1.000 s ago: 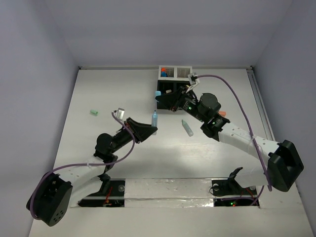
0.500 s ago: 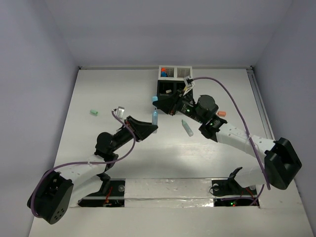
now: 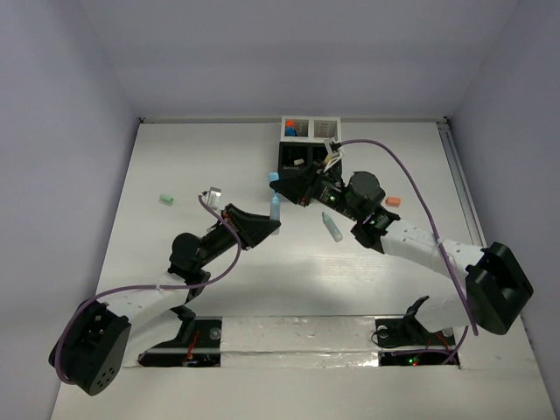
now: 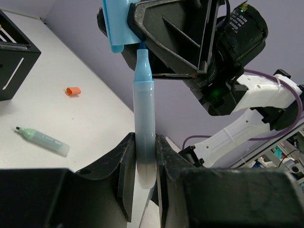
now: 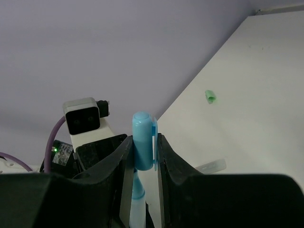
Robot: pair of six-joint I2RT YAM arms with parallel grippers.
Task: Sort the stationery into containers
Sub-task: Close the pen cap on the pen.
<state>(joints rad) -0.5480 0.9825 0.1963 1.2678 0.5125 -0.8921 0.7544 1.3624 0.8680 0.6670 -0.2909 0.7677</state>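
At the far left of the table (image 3: 210, 157) a small green cap (image 3: 166, 199) lay alone, well apart from everything else. Right of it, the left gripper (image 3: 269, 229) had its fingers pressed against the barrel of a pale blue highlighter (image 4: 144, 118), holding it upright above the table's middle. Directly over its bare nib, the right gripper (image 3: 282, 182) pinched the matching blue cap (image 5: 142, 140) between its fingers. The nib sat at the cap's mouth and the tapered neck was exposed, so the cap was not seated. Whether it was going on or coming off could not be told. Behind them, at the far edge, stood the organizer (image 3: 306, 144), its white far half already holding a few items with blue and orange tops. What the black near half held could not be made out. Right of the grippers, an uncapped teal highlighter (image 3: 332, 227) lay flat on the table, and farther right lay a small orange piece (image 3: 392, 201), either a cap or an eraser. By this layout the sorting looked well begun but unfinished: the blue highlighter, the teal one and both loose pieces were yet to be put away.
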